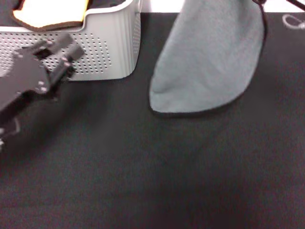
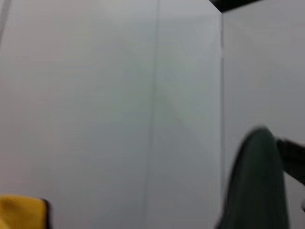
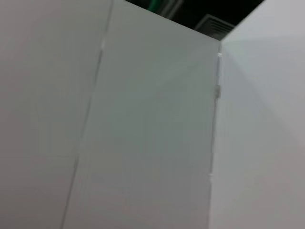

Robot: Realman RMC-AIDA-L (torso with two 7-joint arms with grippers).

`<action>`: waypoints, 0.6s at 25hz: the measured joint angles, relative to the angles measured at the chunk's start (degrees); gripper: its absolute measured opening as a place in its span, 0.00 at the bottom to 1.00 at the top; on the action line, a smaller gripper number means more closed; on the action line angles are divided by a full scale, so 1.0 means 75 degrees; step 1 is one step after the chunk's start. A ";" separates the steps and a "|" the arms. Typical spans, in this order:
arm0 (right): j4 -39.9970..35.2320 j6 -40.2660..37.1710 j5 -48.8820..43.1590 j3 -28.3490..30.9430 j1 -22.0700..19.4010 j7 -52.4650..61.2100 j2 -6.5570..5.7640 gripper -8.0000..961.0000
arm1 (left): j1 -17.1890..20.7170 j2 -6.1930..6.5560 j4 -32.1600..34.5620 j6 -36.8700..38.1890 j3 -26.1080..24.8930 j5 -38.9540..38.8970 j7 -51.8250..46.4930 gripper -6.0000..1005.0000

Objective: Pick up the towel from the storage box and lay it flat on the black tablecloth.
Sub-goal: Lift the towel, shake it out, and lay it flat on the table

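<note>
The grey towel (image 1: 209, 62) hangs in the air at the right of the head view. Its rounded, dark-edged lower end is just above or on the black tablecloth (image 1: 143, 181). Its upper part runs out of the head view. In the left wrist view the towel (image 2: 257, 186) hangs from a black part at its top, my right gripper (image 2: 286, 150), which is shut on it. The light grey perforated storage box (image 1: 109, 52) stands at the back left. My left gripper (image 1: 66, 59) hovers in front of the box's wall, away from the towel.
A smaller yellow-orange cloth (image 1: 52, 14) with dark edging lies in the storage box; it also shows in the left wrist view as the yellow cloth (image 2: 19, 212). White wall panels (image 3: 152, 119) fill the right wrist view. The tablecloth spreads wide in front.
</note>
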 joint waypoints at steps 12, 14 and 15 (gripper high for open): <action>-0.0543 0.2539 -0.1352 0.1477 0.0385 0.2411 -0.0529 0.02 | -0.0549 -0.0005 -0.0414 -0.0057 -0.0059 0.0172 0.0119 0.31; -0.0501 0.2870 -0.1338 0.1586 0.0362 0.2724 -0.0786 0.02 | -0.0569 0.0035 -0.0393 -0.0088 -0.0064 0.0113 -0.0117 0.31; -0.0531 0.2887 -0.1332 0.1554 0.0316 0.2796 -0.0899 0.02 | -0.0639 0.0093 -0.0369 -0.0099 -0.0048 0.0123 -0.0412 0.31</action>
